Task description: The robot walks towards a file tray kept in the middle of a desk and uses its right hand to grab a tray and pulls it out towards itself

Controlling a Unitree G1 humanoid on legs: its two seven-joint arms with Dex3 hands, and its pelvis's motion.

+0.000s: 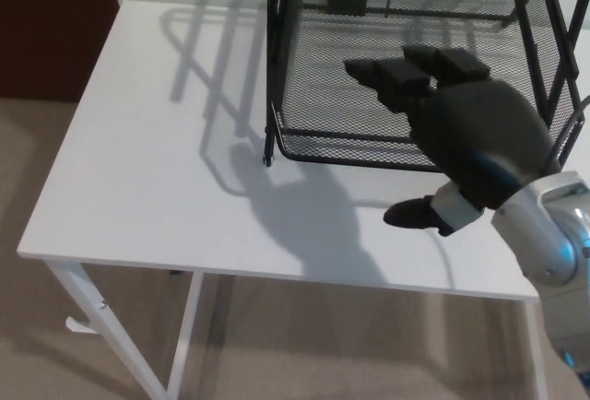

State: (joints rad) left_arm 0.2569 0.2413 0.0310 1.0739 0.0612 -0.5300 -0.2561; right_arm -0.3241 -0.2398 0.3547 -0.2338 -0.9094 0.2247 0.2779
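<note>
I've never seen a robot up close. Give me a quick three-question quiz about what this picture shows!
1. True or false: the right hand has gripped the file tray.
2. What is the black wire tray made of: A) solid plastic, B) metal mesh, C) wood?
3. Fill in: the file tray stands on a ____ desk.

Key:
1. False; its fingers are spread above the tray's front rim and the thumb is below, holding nothing.
2. B
3. white

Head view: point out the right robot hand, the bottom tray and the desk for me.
right robot hand (461, 128), head view, back of the palm.
bottom tray (341, 147), head view, front rim.
desk (147, 179), head view, bare white top.
</note>
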